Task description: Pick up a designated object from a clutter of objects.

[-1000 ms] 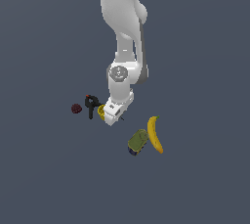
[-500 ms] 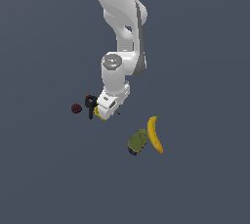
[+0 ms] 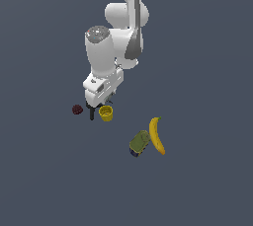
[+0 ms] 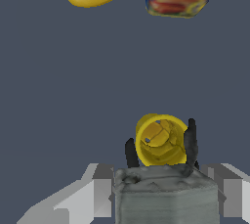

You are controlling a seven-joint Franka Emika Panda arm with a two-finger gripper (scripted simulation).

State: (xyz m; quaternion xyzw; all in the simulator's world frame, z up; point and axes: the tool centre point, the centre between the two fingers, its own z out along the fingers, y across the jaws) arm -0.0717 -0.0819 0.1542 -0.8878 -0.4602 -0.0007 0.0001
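Designated grey-blue item: discernible only in wrist view. Clutter spread over plain dark grey ground. Dark red berry point(image 3: 77, 109) farthest toward the exterior view's left, with black clamp point(image 3: 92, 114) just beside it, only partly visible. Yellow cup point(image 3: 105, 113) just beside clamp, upright with open mouth showing; in wrist view point(image 4: 161, 140) seen between two dark prongs point(image 4: 190, 140). Olive-green can point(image 3: 140, 142) lying on its side, well apart from cup, close alongside yellow banana point(image 3: 157, 135); printed label visible in wrist view.
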